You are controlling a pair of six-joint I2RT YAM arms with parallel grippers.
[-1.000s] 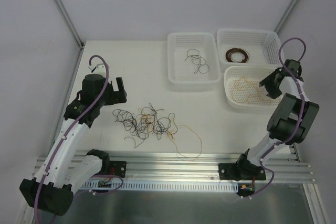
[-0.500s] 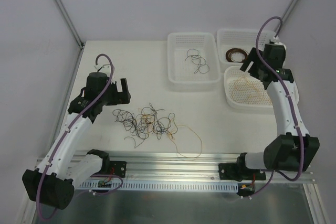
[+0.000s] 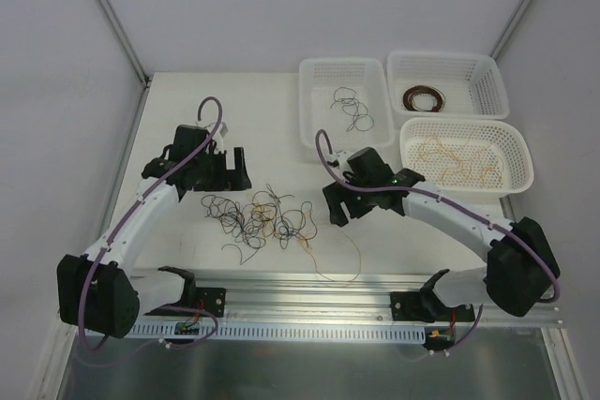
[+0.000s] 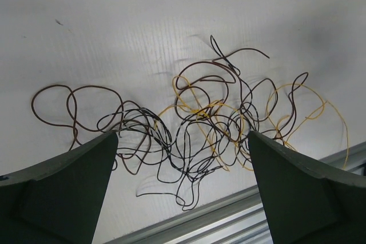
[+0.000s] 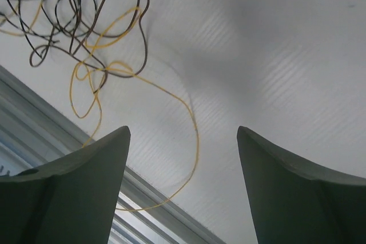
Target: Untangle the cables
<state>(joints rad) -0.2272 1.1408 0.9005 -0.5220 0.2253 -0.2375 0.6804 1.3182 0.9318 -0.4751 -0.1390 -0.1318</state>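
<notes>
The job looks partly done: beyond the tangle (image 3: 262, 217) of cables, three white baskets (image 3: 311, 138) hold sorted black wires (image 3: 352, 110), a dark brown coil (image 3: 422, 98) and yellow-tan strands (image 3: 459, 158). A sizeable knot of all three colours lies unsorted on the table (image 3: 187, 110), with a long yellow loop (image 3: 352, 250) trailing from its right side. The left gripper (image 3: 240, 168) hovers just left of the tangle and the right gripper (image 3: 335, 208) just right of it, each with jaws spread and nothing between them.

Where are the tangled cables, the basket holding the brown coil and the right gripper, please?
tangled cables (image 3: 265, 217), top view, middle of the pile.
basket with the brown coil (image 3: 489, 91), top view, right wall.
right gripper (image 5: 183, 132), right wrist view, midway between fingertips.
</notes>
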